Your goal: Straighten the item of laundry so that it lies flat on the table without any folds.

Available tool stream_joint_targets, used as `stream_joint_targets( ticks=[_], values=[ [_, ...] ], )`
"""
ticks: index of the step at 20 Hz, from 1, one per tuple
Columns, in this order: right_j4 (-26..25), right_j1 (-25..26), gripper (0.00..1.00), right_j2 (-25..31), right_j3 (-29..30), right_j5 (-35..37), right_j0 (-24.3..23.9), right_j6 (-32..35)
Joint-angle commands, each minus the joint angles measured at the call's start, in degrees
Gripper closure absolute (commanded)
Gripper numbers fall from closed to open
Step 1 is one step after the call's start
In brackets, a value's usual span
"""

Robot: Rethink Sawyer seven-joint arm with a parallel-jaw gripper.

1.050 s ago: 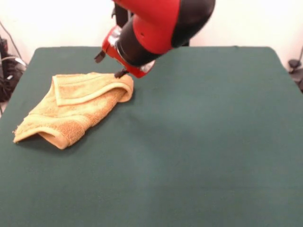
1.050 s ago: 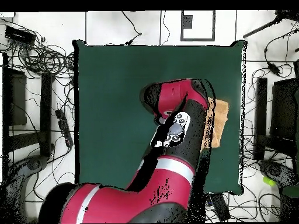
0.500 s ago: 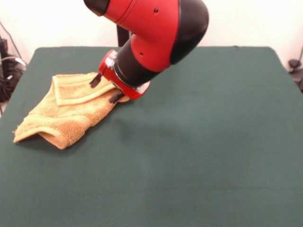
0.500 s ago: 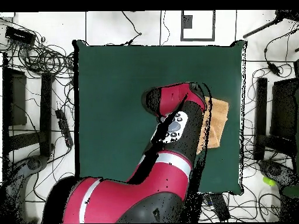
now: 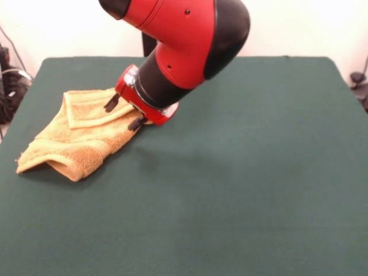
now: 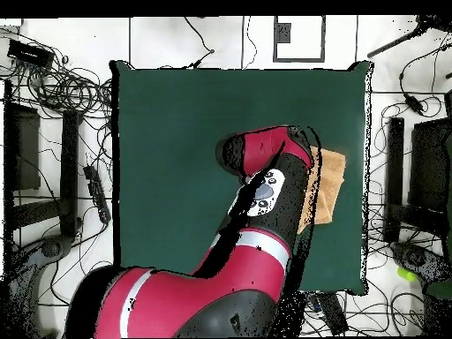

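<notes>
The item of laundry (image 5: 75,138) is an orange-tan towel, crumpled on the left part of the dark green table (image 5: 241,172). One layer is folded over on top and a thick roll lies at its near edge. My gripper (image 5: 123,113) is open, tilted down over the towel's right end, with its two dark fingertips (image 5: 111,103) spread apart at or just above the cloth. In the overhead view the red arm (image 6: 265,190) covers the gripper and much of the towel (image 6: 328,185), which shows only as a strip near the table's right edge.
Cables and dark equipment (image 5: 8,86) lie off the table's left side in the front view. The overhead view shows tangled cables (image 6: 62,88) and racks on the floor round the table (image 6: 177,124).
The gripper has come down and leftward from the towel's far right corner onto its right end, staying open. The towel's shape has hardly changed.
</notes>
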Motion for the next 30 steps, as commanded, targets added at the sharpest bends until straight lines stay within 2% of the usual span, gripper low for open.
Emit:
stream_joint_targets(
  ticks=[1,7,21,30],
  values=[
    [2.55,-0.38,0.00,1.80,4.85,2.16,1.77,12.19],
    [3.33,-1.47,0.00,2.04,8.83,1.83,3.22,12.73],
    [4.80,3.59,0.00,1.26,7.87,-1.19,7.09,19.86],
    [2.53,6.75,0.00,1.62,6.95,-5.98,6.05,15.08]
  ],
)
